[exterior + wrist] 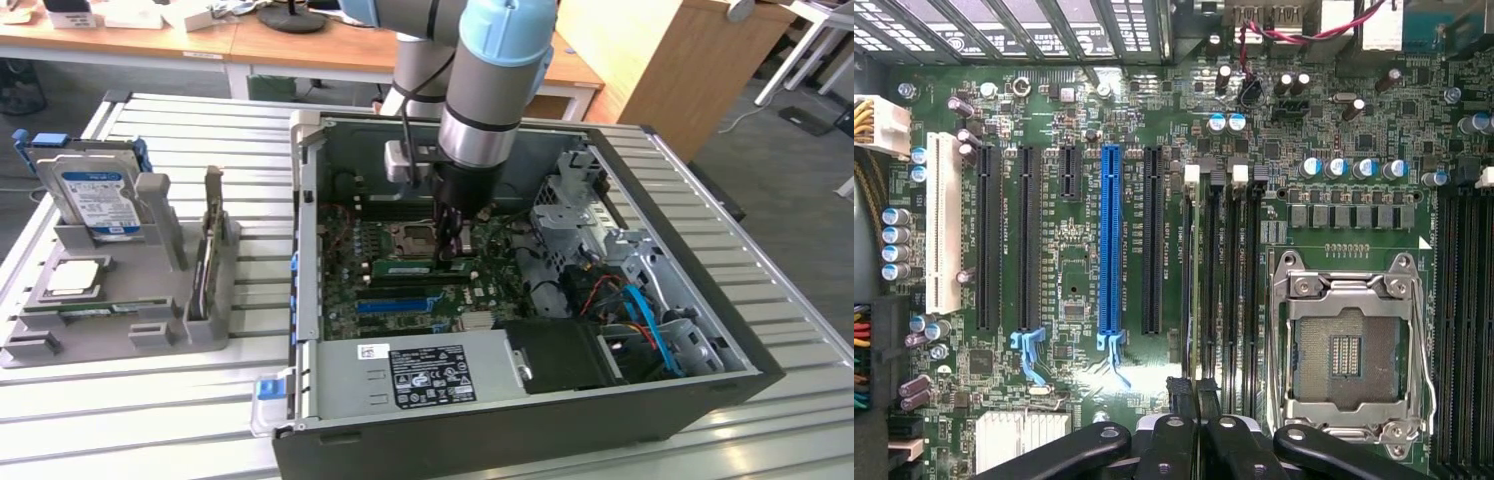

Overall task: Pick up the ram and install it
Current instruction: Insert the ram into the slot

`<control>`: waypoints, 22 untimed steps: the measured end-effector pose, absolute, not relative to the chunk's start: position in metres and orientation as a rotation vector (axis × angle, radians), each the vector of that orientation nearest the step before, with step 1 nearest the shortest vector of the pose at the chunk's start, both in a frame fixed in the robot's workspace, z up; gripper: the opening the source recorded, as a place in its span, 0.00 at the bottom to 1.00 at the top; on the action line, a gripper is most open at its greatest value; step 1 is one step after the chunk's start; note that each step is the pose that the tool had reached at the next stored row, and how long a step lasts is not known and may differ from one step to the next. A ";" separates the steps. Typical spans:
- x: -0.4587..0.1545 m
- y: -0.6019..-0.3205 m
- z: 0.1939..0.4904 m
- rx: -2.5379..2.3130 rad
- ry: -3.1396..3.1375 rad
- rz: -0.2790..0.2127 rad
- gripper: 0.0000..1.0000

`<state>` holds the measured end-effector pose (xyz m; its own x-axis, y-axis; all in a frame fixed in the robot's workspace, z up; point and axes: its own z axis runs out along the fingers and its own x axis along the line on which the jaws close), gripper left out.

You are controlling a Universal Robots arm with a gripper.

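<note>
1. We found the end effector (pixel 450 245) lowered into the open computer case (pixel 747 345), with its tips just above the motherboard (pixel 1079 250).
2. The ram (pixel 404 267) stood on edge among the memory slots (pixel 1219 290), right under the end effector and, as far as we could judge, touching its tips.
3. The relation that mattered was this: the ram's long axis ran along the slots, and the end effector sat over one end of the stick, not its middle. Most of the green board stretched away from it toward the exterior view's left.
4. In the wrist view the black fingers (pixel 1176 440) were drawn together with only a thin seam between them. We read the end effector as clenched. We could not tell whether it pinched the ram's top edge or merely bore down on it.
5. The empty CPU socket (pixel 1349 350) lay just beside the slots, close to the end effector on one side. The long expansion slots, the blue one (pixel 1110 240) among them, lay on the other side.
6. We judged the ram to be at the slot already. Whether it was fully seated, we could not make out.
</note>
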<state>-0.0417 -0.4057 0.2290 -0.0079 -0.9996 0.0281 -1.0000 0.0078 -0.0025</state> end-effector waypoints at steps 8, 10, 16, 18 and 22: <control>-0.041 -0.406 0.229 2.208 -2.210 0.034 0.12; -0.041 -0.406 0.229 2.212 -2.206 0.034 0.12; -0.042 -0.406 0.228 2.214 -2.208 0.040 0.12; -0.042 -0.406 0.228 2.214 -2.209 0.041 0.12; -0.042 -0.406 0.228 2.216 -2.211 0.045 0.12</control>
